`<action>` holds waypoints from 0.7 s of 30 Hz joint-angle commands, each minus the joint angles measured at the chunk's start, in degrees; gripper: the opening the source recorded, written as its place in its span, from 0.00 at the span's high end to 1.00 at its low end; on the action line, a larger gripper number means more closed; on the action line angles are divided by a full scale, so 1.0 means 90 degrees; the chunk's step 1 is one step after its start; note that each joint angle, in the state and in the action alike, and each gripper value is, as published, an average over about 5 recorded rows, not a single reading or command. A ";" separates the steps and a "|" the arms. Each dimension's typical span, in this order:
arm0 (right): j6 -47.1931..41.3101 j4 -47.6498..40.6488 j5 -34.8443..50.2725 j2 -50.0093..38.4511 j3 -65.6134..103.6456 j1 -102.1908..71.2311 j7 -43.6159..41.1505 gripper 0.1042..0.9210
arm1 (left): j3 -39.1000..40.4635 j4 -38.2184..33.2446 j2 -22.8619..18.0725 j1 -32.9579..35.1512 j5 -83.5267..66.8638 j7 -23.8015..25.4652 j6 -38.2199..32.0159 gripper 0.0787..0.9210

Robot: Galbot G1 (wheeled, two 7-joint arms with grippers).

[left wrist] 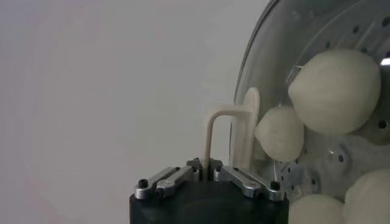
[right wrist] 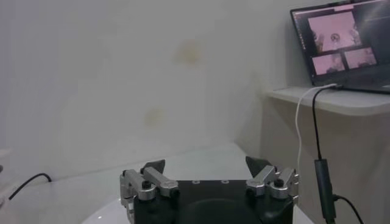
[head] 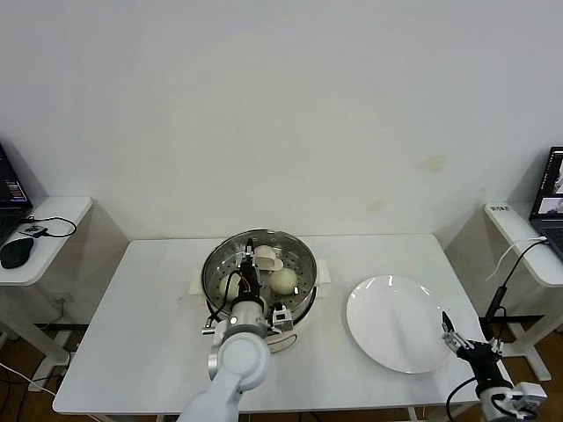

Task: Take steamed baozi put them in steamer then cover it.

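The steamer (head: 303, 261) stands at the table's middle on its cream base. The glass cover (left wrist: 256, 58) lies over it, its cream handle (head: 267, 257) at centre. Through the glass I see several baozi (left wrist: 335, 91) on the perforated floor; two baozi (head: 283, 281) show in the head view. My left gripper (head: 250, 280) reaches in from the near side. In the left wrist view the left gripper (left wrist: 207, 167) is shut on the thin leg of the cover's handle (left wrist: 234, 125). My right gripper (head: 450, 332) waits open and empty at the table's near right corner; its jaws stand wide apart in the right wrist view (right wrist: 206, 165).
An empty white plate (head: 396, 325) lies right of the steamer, close to my right gripper. Side tables with laptops (right wrist: 341, 42) and cables flank the table. A black mouse (head: 16, 251) rests on the left side table.
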 commanded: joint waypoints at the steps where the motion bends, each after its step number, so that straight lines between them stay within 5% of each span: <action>1: 0.0001 -0.0012 -0.0007 0.0009 -0.0003 0.0008 0.0001 0.12 | -0.0017 -0.0311 0.0081 0.0105 -0.0137 0.0014 0.0000 0.60; 13: 0.0020 -0.0089 -0.0020 0.0020 0.0002 0.0033 0.0000 0.12 | 0.0067 -0.1039 0.0243 0.0522 -0.0309 0.0184 0.0043 0.19; 21: 0.0035 -0.0103 -0.0033 0.0033 -0.0002 0.0019 -0.0003 0.12 | -0.0010 -0.1345 0.0296 0.0663 -0.0355 0.0278 0.0062 0.12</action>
